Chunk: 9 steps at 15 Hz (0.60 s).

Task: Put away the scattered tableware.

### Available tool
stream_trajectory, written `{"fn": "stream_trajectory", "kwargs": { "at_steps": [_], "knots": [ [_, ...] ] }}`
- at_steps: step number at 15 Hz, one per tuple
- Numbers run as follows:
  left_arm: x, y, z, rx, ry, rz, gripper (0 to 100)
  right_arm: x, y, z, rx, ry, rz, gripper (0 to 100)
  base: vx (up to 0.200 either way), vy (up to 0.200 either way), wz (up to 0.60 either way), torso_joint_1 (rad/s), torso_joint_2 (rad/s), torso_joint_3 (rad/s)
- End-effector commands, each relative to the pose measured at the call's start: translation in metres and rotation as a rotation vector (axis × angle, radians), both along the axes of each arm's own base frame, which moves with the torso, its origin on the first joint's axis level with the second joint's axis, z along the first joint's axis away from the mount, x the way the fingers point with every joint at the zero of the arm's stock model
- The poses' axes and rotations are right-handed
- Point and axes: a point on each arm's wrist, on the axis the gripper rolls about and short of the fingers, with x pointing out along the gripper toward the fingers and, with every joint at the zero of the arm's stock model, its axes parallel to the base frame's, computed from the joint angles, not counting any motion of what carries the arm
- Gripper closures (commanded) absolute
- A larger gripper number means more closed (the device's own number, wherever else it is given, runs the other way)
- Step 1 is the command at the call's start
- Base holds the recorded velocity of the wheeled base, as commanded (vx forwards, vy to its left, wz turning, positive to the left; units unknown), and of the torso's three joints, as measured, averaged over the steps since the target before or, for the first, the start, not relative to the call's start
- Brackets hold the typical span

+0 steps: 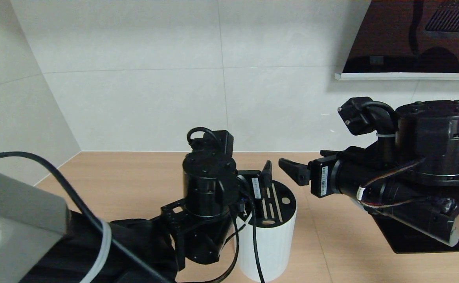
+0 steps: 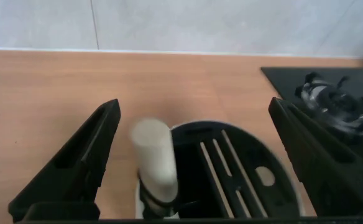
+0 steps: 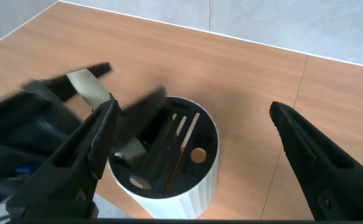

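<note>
Finds the cream-handled utensil [image 2: 153, 152] standing upright in the white holder [image 1: 270, 236], long axis vertical, between the wide-spread, non-touching jaws of the left gripper [image 2: 194, 109], the nearer one, with the right gripper [image 3: 192, 106] equally spread, empty, off to the right.

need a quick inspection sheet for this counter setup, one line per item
surface: light wooden countertop, with a black glass cooktop at its right
job's things: white ribbed cylindrical holder with a black slotted lid stands upright; cream round-handled utensil stands in its opening
clutter: nothing seen
grippers: left pincer open above the holder, fingers either side of the utensil and apart from it; right pincer open, empty, beside and above the holder
cables: black cable hangs across the holder's front
surroundings: pale grey tiled wall; dark range hood at upper right
</note>
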Motion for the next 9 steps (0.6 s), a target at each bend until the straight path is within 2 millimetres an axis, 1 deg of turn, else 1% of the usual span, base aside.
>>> {"fn": "stream_trajectory", "kwargs": {
  "at_steps": [1,2,3,4,5,6,7,8,9],
  "knots": [
    [-0.022,0.029,0.036,-0.070,-0.053,-0.061,0,-0.002,-0.005,0.003,0.013,-0.011,-0.011,0,0.000,0.000,0.00,0.000,0.00,0.000],
    [-0.027,0.036,0.043,-0.082,-0.065,-0.081,0,-0.004,-0.010,0.005,0.016,-0.016,-0.018,0,0.000,0.000,0.00,0.000,0.00,0.000],
    [-0.042,0.058,0.064,-0.115,-0.101,-0.132,0,-0.011,-0.020,0.015,0.043,-0.042,-0.020,0,0.000,0.000,0.00,0.000,0.00,0.000],
    [-0.055,0.072,0.079,-0.116,-0.121,-0.164,0,-0.017,-0.028,0.023,0.065,-0.064,-0.023,0,0.000,0.000,0.00,0.000,0.00,0.000],
    [-0.067,0.085,0.091,-0.120,-0.131,-0.205,0,-0.016,-0.040,0.026,0.072,-0.074,-0.061,0,0.000,0.000,0.00,0.000,0.00,0.000],
    [-0.075,0.096,0.098,-0.124,-0.132,-0.234,0,-0.017,-0.050,0.025,0.063,-0.079,-0.092,0,0.000,0.000,0.00,0.000,0.00,0.000],
    [-0.082,0.105,0.097,-0.111,-0.122,-0.241,0,-0.024,-0.065,0.022,0.036,-0.098,-0.123,0,0.000,0.000,0.00,0.000,0.00,0.000],
    [-0.088,0.114,0.100,-0.119,-0.132,-0.230,0,-0.036,-0.084,0.021,0.006,-0.127,-0.148,0,0.000,0.000,0.00,0.000,0.00,0.000],
    [-0.090,0.123,0.102,-0.123,-0.145,-0.206,0,-0.047,-0.095,0.022,-0.002,-0.155,-0.154,0,0.000,0.000,0.00,0.000,0.00,0.000]
  ]
}}
